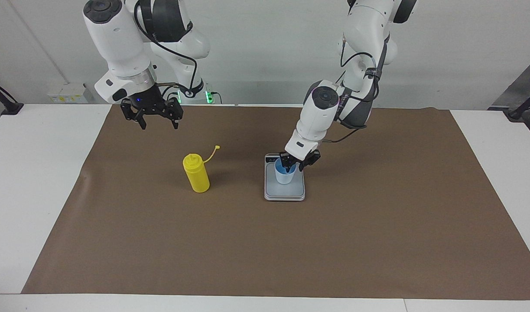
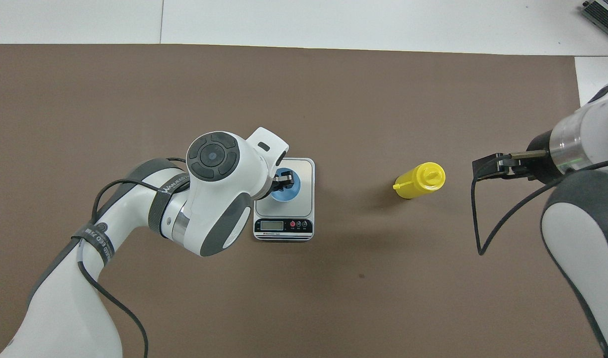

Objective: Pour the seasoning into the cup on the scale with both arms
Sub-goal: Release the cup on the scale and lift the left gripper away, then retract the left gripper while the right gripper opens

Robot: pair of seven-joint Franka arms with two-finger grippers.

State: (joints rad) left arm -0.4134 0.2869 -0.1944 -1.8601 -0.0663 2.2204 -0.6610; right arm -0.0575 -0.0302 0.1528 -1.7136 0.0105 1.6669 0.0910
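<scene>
The light-blue cup (image 1: pixel 284 177) stands upright on the silver-grey scale (image 1: pixel 284 193), near the middle of the brown mat. My left gripper (image 1: pixel 294 167) is down at the cup's rim, open, with one finger inside the cup and the other outside it. In the overhead view the left arm's wrist covers part of the cup (image 2: pixel 288 191) and of the scale (image 2: pixel 305 171). The yellow seasoning bottle (image 1: pixel 196 174) stands upright beside the scale toward the right arm's end, its cap strap hanging free. My right gripper (image 1: pixel 152 123) waits open in the air over the mat's edge by its base.
A brown mat (image 1: pixel 265 251) covers most of the white table (image 1: pixel 30 173). The scale's display strip (image 2: pixel 283 226) faces the robots. A small white box (image 1: pixel 67 93) sits at the table's edge by the right arm's base.
</scene>
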